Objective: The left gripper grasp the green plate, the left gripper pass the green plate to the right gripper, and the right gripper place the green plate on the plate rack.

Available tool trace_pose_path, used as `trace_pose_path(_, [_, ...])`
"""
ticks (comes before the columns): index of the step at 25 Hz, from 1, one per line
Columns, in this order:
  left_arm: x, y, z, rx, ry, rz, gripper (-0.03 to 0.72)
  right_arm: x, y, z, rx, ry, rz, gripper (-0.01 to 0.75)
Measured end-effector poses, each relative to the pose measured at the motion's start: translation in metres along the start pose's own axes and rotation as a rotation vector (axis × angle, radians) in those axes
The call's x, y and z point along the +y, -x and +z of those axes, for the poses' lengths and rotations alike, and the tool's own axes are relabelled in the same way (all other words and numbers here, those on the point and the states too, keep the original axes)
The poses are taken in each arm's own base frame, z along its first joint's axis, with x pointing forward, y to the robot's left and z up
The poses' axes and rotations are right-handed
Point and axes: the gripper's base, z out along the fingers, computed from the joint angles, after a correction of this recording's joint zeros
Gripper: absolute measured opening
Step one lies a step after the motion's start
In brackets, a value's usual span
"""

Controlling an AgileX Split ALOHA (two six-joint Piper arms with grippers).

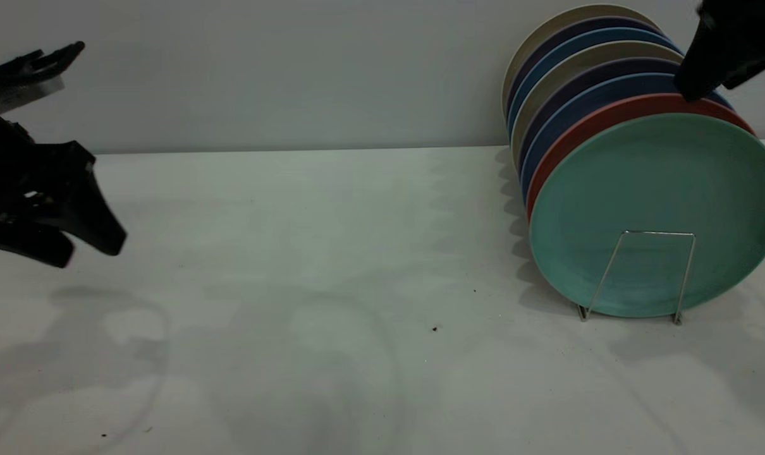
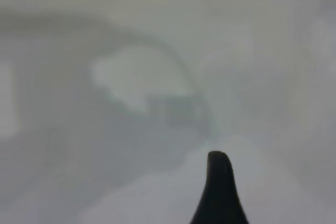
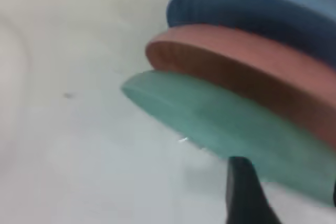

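The green plate (image 1: 654, 189) stands upright at the front of the row in the plate rack (image 1: 687, 272), leaning on a wire loop. It also shows in the right wrist view (image 3: 220, 119). My right gripper (image 1: 711, 85) hovers by the top rims of the front plates, open, holding nothing; one fingertip (image 3: 239, 171) shows near the green rim. My left gripper (image 1: 88, 249) is far off at the table's left edge, above the surface, open and empty; one fingertip (image 2: 218, 166) shows over bare table.
Behind the green plate stand a salmon plate (image 1: 585, 126), blue plates (image 1: 566, 57) and a beige plate (image 1: 547, 31) in the same rack. The white table (image 1: 332, 284) carries a few dark specks. A grey wall is behind.
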Motion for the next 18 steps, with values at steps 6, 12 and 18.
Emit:
trace_pose_path(6, [0.006,0.001,-0.037,0.086,0.194,0.007,0.592,0.010,-0.012,-0.014,0.141,0.068,0.158,0.415])
trace_pose_path(12, [-0.005,-0.012,-0.098,0.053,0.336,0.023,0.592,0.017,-0.030,-0.033,0.340,0.091,0.161,0.415])
trace_pose_path(18, [-0.031,-0.037,-0.160,-0.046,0.350,0.028,0.592,0.020,-0.046,-0.072,0.403,0.005,0.179,0.415])
